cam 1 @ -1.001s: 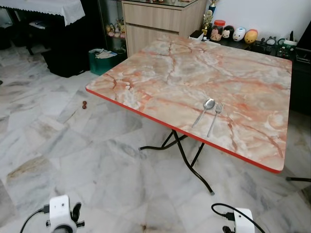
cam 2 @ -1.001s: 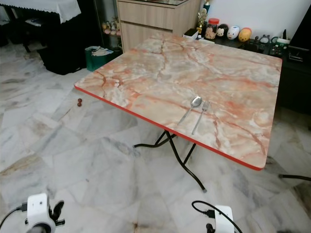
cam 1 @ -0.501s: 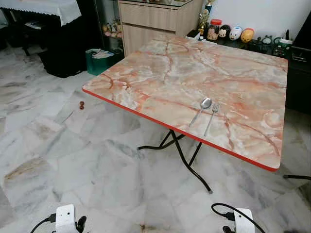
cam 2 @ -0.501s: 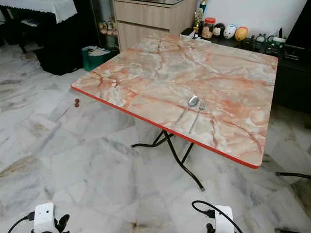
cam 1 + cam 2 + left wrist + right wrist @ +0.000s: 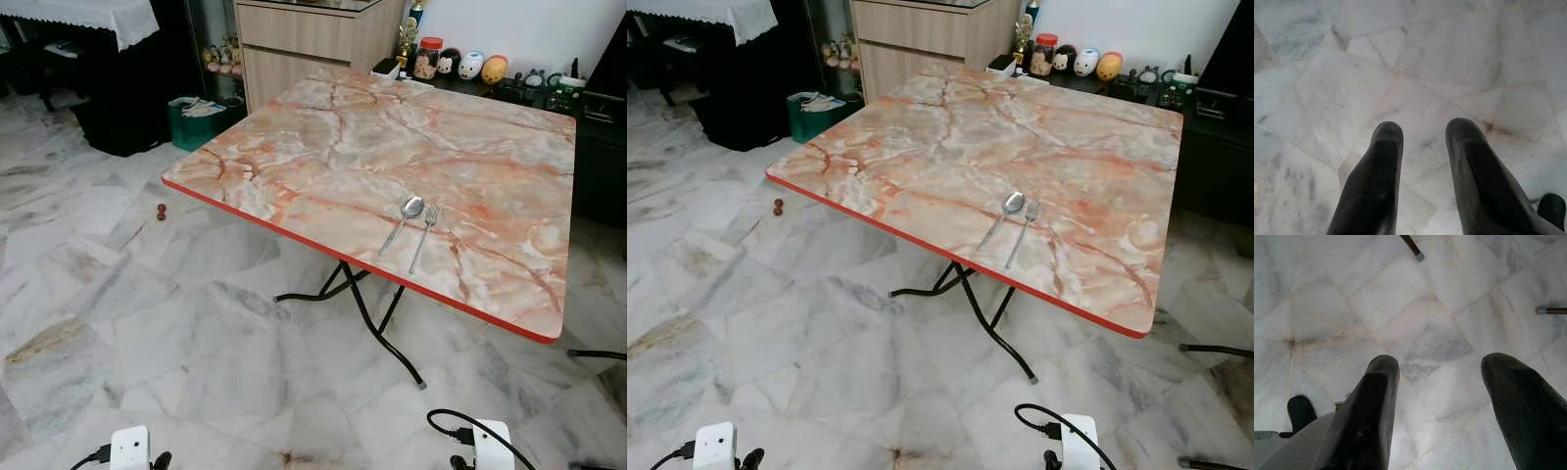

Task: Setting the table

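Spoon (image 5: 406, 217) and fork (image 5: 425, 230): side by side, just apart, on the marble-patterned table (image 5: 392, 137), near its red front edge (image 5: 294, 232); handles point toward 7 o'clock.
Table support: black folding legs (image 5: 377, 313), partly hidden under the top; one foot rests on the floor toward 5 o'clock of the spoon.
Open room: pale marble floor (image 5: 147, 323) spreads wide before the front edge, from 6 to 9 o'clock; a small dark object (image 5: 161, 211) lies on it, too small to identify.
Far side: wooden cabinet (image 5: 313, 39) close behind the table's far corner; small figurines (image 5: 470, 67) along a dark shelf at 1 o'clock, details unclear.
Cut off: table's right corner sits close to a dark cabinet (image 5: 598, 176) at 3 o'clock, cropped by the frame.
Left gripper (image 5: 1422, 132): hangs over bare floor, black fingers (image 5: 1381, 166) narrowly parted, holding nothing.
Right gripper (image 5: 1442, 367): hangs over floor tiles, fingers (image 5: 1376, 396) spread wide, holding nothing; two leg tips (image 5: 1419, 256) near the frame edge.
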Motion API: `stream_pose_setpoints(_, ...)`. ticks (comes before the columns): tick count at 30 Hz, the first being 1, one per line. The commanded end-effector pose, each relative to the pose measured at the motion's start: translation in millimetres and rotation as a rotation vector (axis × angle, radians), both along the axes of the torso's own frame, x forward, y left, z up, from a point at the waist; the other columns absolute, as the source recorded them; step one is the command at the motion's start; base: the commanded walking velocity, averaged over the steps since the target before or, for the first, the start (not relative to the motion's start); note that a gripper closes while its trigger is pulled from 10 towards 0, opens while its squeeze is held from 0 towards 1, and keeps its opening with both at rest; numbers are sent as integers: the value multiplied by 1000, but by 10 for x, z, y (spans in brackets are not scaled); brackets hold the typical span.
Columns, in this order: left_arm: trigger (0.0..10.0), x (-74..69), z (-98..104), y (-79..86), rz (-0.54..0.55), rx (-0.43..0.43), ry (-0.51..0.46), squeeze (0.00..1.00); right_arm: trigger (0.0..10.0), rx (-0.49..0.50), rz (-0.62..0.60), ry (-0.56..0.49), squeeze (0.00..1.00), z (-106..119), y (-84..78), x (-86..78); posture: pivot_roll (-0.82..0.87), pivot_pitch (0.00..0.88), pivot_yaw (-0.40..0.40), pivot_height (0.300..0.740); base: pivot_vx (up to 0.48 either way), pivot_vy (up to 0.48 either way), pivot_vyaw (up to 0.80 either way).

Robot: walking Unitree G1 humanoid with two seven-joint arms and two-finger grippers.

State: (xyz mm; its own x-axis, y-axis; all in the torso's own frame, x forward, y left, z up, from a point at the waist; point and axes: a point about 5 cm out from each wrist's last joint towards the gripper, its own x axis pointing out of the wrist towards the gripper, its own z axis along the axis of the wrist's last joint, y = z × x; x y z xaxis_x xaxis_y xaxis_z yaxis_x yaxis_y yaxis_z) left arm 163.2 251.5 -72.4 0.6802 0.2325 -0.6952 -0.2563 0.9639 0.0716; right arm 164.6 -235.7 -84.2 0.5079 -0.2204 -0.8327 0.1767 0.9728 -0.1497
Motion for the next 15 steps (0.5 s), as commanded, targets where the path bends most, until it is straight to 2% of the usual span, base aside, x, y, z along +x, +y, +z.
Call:
stream_pose_setpoints(1,10000,-38,-18,16,9,3,15,0,10000,5,-18,-6,0,2,-5,2,-22,0,13,740,0,0,0)
stream_pose_setpoints(15,10000,-13,-7,30,16,0,7,0,10000,25,8,13,0,-10,31,0,-31,0,24,740,0,0,0)
